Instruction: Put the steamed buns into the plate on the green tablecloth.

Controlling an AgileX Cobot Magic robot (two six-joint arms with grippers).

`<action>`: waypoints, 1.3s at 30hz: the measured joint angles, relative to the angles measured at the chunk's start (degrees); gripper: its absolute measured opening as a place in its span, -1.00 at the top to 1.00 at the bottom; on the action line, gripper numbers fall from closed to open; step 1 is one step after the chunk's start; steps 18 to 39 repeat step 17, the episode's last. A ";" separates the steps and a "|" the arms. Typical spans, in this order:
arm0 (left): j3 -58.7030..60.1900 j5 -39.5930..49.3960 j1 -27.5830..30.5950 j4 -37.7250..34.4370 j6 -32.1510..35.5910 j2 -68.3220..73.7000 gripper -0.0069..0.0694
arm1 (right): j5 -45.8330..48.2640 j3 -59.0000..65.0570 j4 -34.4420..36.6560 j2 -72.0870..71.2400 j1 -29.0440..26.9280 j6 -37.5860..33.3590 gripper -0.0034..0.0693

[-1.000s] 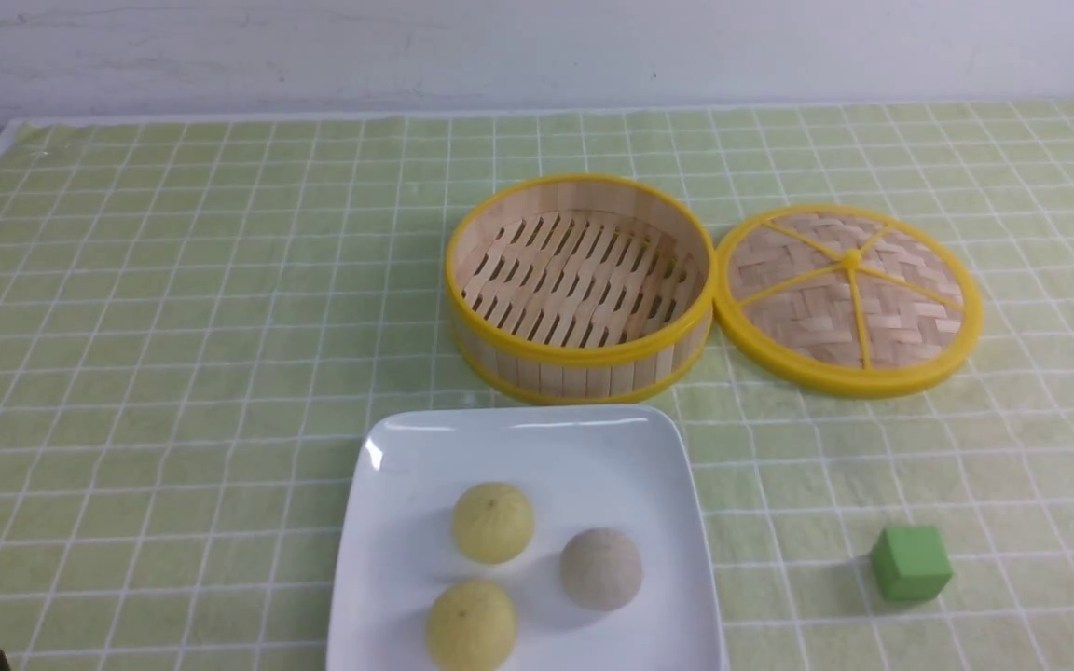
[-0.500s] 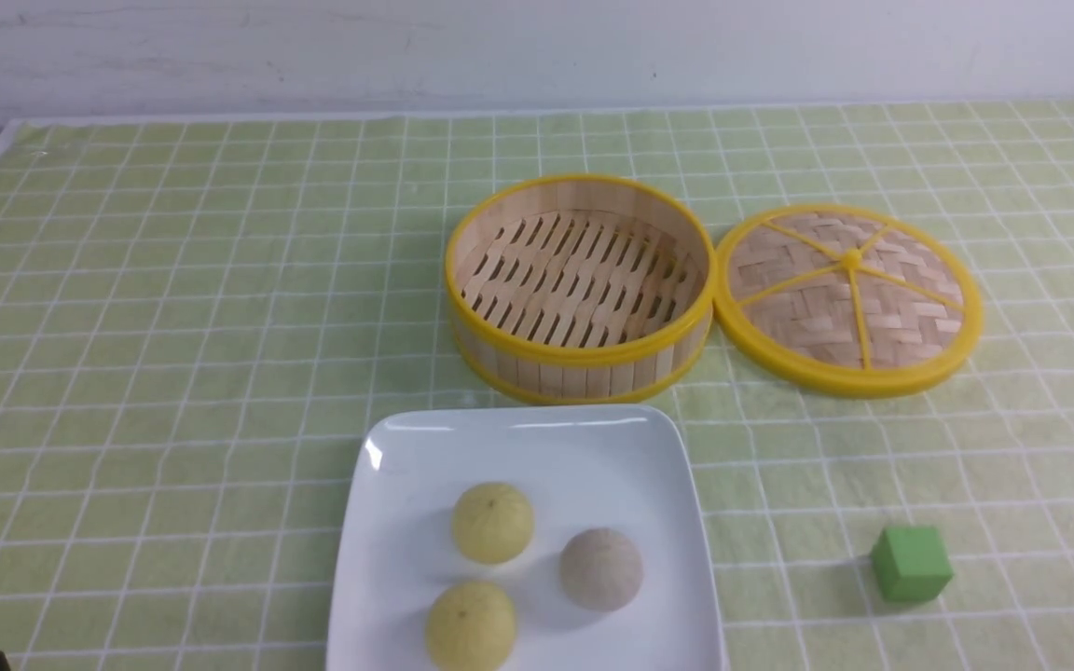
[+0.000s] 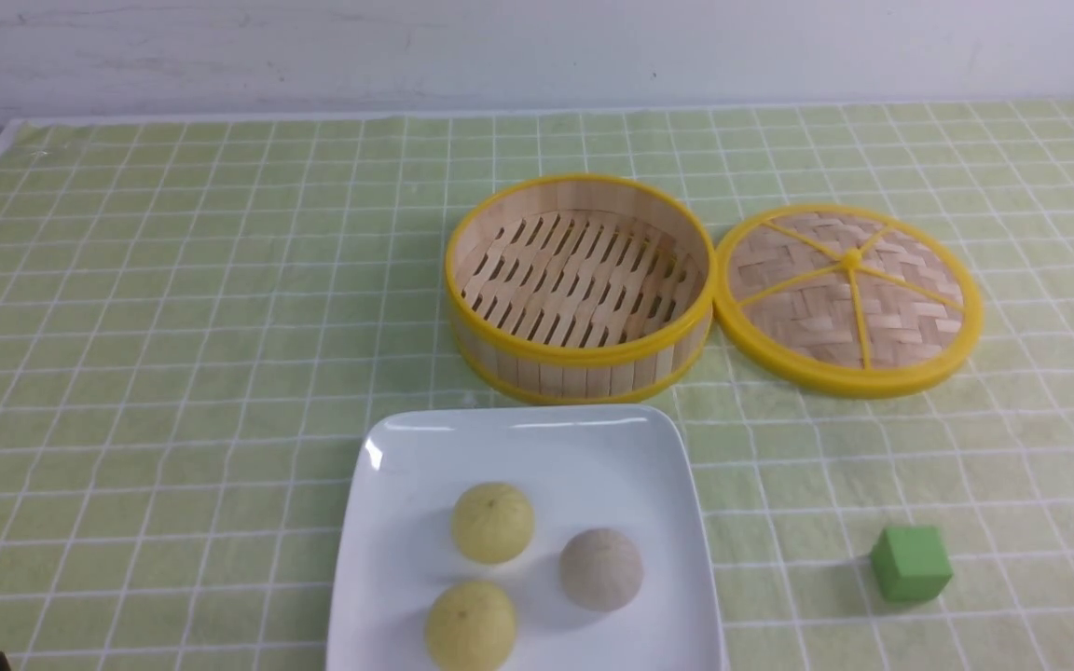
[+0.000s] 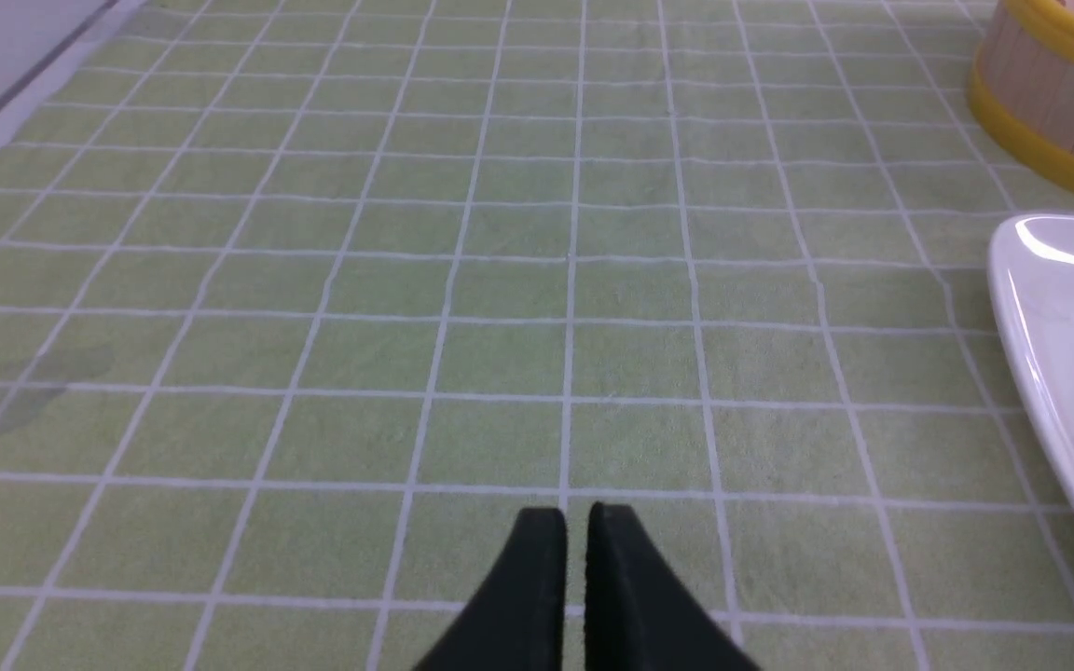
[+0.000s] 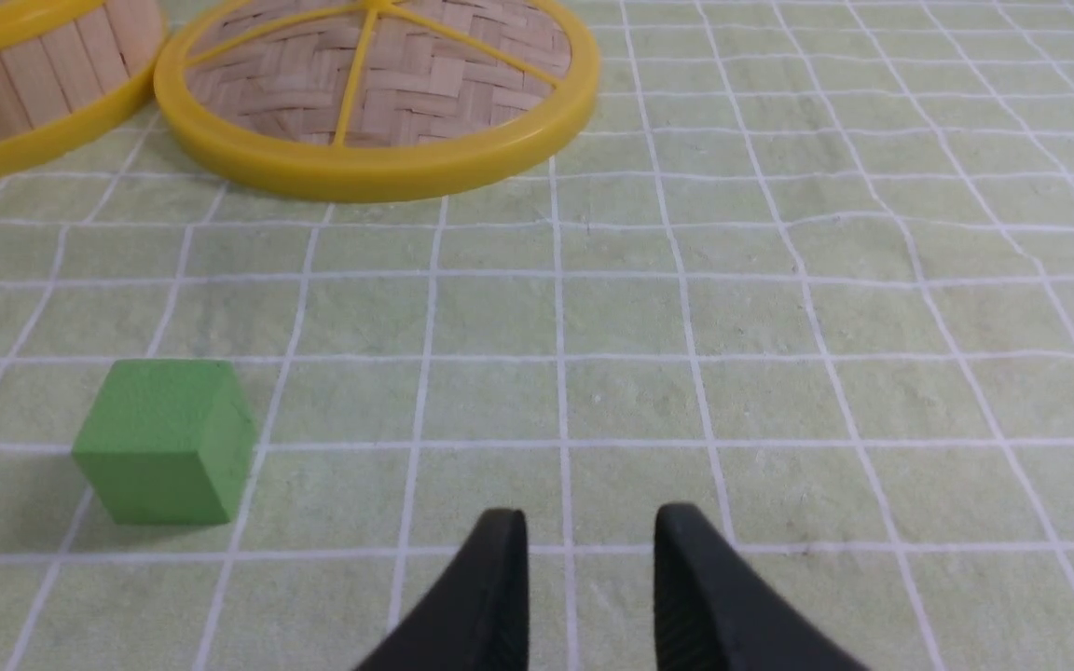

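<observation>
Green tablecloth [image 3: 173,308] carries plate [image 3: 406,447] w/ all 3 steamed buns [image 3: 492,522] on it. Left gripper [image 4: 576,522] nearer plate, jaws nearly closed, empty; right gripper [image 5: 588,527] slightly apart, empty.

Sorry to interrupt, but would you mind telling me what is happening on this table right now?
Nothing is being handled. All three buns, two yellow and one beige, sit on the white plate on the green tablecloth. The steamer basket is empty, its lid flat beside it, and a green cube lies apart. The left gripper is nearly closed and empty; the right gripper is slightly open and empty, both low over bare cloth.
</observation>
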 joint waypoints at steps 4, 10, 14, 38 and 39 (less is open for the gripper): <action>0.00 0.00 0.00 0.00 0.00 0.00 0.63 | 0.00 0.00 0.00 0.00 0.00 0.00 0.28; 0.00 0.00 0.00 0.00 0.00 0.00 0.62 | 0.00 0.00 0.00 0.00 0.00 0.00 0.27; 0.00 0.00 0.00 0.00 0.00 0.00 0.59 | 0.00 0.00 0.00 0.00 0.00 0.00 0.26; 0.00 0.00 0.00 0.00 0.00 0.00 0.58 | 0.00 0.00 0.00 0.00 0.00 0.00 0.26; 0.00 0.00 0.00 0.00 0.00 0.00 0.58 | 0.00 0.00 0.00 0.00 0.00 0.00 0.26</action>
